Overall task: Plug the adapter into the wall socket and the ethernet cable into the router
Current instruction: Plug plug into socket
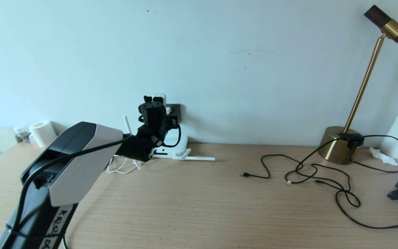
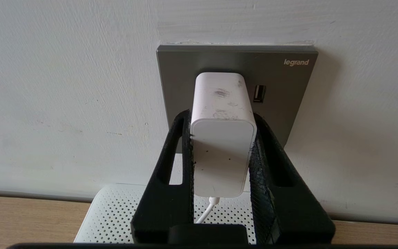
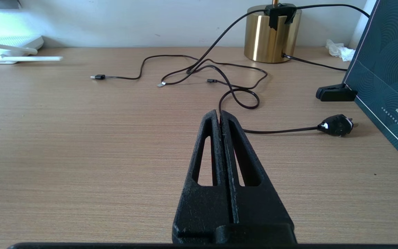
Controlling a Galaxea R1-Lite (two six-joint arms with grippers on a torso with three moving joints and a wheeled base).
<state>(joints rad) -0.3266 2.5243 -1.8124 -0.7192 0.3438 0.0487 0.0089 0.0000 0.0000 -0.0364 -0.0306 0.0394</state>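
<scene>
The adapter [image 2: 222,138] is pinched by the left hand [image 2: 221,152] against the wall socket [image 2: 282,86]; the ethernet cable is not yet plugged in.

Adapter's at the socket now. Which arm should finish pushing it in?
Left. The left gripper is already clamped on the adapter at the wall socket. The right gripper is shut and empty over the table, far off.

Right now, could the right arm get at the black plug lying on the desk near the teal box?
Probably yes: the right gripper is shut and empty, with bare desk between it and the black plug.
</scene>
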